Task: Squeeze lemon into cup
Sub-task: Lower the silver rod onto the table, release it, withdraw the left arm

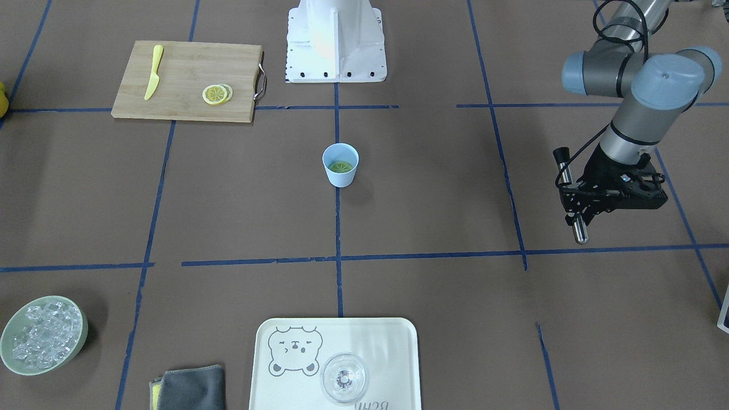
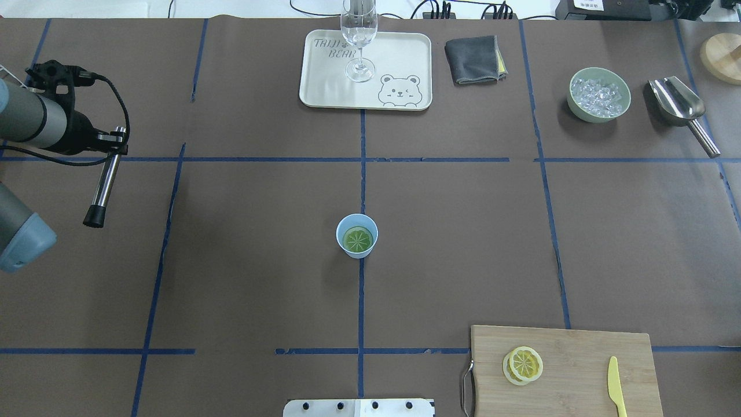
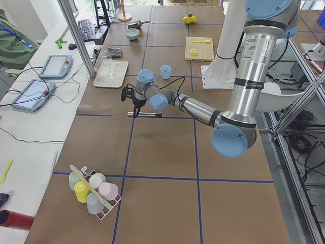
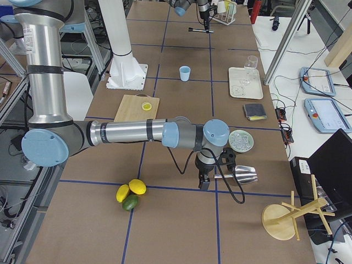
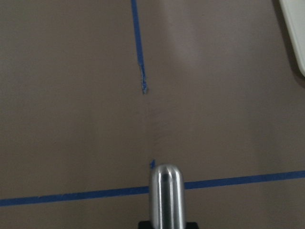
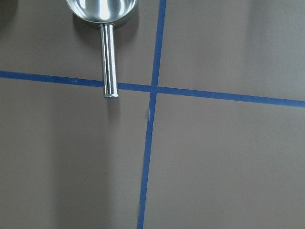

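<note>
The pale-blue cup stands upright at the table's centre, also in the front view. A lemon slice lies flat inside it and looks greenish there. Two more lemon slices overlap on the cutting board. My left gripper is far to the cup's left, shut on a steel rod with a black tip; the rod shows in the left wrist view. My right gripper shows only in the exterior right view, above the scoop's handle; it is open.
A yellow knife lies on the board. A tray with a stemmed glass sits at the far side. Beside it are a grey cloth, a green bowl of ice and a steel scoop.
</note>
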Controlling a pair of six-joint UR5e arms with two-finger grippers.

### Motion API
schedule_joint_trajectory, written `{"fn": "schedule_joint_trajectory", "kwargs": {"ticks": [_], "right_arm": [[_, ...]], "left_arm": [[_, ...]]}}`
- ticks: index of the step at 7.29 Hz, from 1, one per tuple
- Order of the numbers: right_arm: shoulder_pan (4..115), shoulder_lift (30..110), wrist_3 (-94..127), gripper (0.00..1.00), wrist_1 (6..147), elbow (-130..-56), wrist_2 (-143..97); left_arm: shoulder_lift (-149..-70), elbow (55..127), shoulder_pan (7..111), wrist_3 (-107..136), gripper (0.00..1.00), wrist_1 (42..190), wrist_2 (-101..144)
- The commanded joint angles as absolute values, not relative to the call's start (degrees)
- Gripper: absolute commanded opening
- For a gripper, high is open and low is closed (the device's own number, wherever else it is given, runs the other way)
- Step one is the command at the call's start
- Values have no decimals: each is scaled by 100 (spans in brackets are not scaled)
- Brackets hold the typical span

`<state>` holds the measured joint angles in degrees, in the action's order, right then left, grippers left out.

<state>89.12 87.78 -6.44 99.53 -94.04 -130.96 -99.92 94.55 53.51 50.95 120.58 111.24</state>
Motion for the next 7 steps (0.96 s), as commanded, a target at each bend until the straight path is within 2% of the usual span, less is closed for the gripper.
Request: {"fn": "schedule_joint_trajectory", "kwargs": {"ticks": [1,7], "right_arm": [[8912,8763,-642,100,9949,-9404,-13096],[8912,8736,-642,100,9949,-9404,-13096]], "left_arm": [[-9914,8852,5309,5537,0,12971,11040],[-9757,8886,4790,5564,0,12999,10758]]}}
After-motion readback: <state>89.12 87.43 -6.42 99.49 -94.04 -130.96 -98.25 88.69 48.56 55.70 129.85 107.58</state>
